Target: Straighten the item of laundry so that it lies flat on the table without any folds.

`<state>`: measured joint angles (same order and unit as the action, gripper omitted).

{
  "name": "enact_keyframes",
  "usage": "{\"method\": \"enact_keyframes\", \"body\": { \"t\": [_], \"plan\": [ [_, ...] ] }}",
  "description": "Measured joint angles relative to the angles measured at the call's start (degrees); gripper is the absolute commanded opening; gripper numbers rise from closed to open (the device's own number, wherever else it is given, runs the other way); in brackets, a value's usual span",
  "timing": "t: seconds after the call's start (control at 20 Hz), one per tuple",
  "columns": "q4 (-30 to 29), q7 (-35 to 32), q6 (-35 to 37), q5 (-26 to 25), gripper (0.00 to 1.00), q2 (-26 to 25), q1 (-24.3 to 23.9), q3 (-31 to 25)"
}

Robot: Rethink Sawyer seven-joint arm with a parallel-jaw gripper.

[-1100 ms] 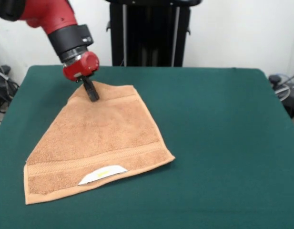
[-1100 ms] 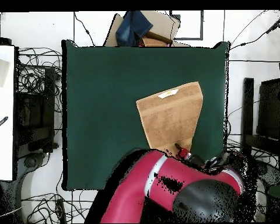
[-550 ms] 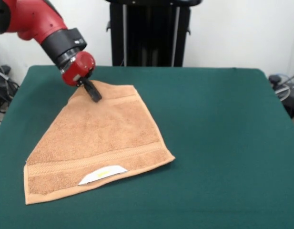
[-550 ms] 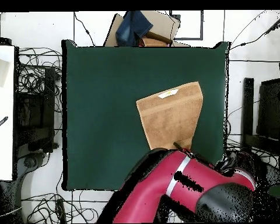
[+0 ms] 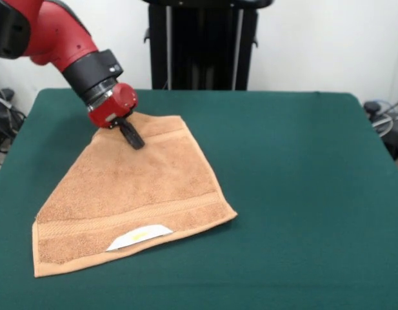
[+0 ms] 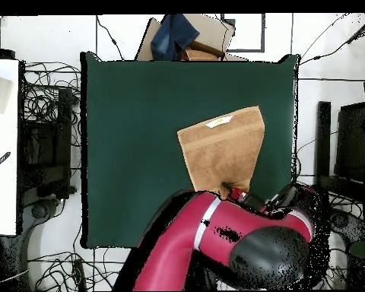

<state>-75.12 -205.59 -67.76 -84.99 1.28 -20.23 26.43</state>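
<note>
The light orange-tan towel (image 5: 134, 194) lies on the dark green table (image 5: 282, 161), left of the middle. It narrows toward its far end, and its white label (image 5: 139, 236) shows at the near band. My gripper (image 5: 135, 141) hangs from the red arm, tilted, with its black tip shut and down on the towel's far end; nothing is lifted. In the overhead view the towel (image 6: 223, 152) sits right of the middle of the table (image 6: 132, 137). There the gripper (image 6: 230, 186) is at the towel's lower edge, and the arm hides what lies below it.
A black stand (image 5: 202, 45) rises behind the table's far edge. A cardboard box with a blue cloth (image 6: 182, 34) lies beyond the table's top edge in the overhead view. Cables (image 6: 45, 114) and a white board (image 6: 1, 144) lie to its left.
The gripper tip has slid a little nearer and to the right across the towel's far end, and the arm has swung. The towel's outline is unchanged.
</note>
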Motion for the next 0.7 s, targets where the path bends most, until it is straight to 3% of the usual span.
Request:
{"method": "enact_keyframes", "body": {
  "t": [0.3, 0.7],
  "plan": [
    [-0.5, 0.0, 2.5, 1.9, 0.0, -0.3, 3.4, 2.9],
    [-1.6, 0.0, 2.9, 5.0, 0.0, -0.7, 4.1, 4.1]
  ]
}}
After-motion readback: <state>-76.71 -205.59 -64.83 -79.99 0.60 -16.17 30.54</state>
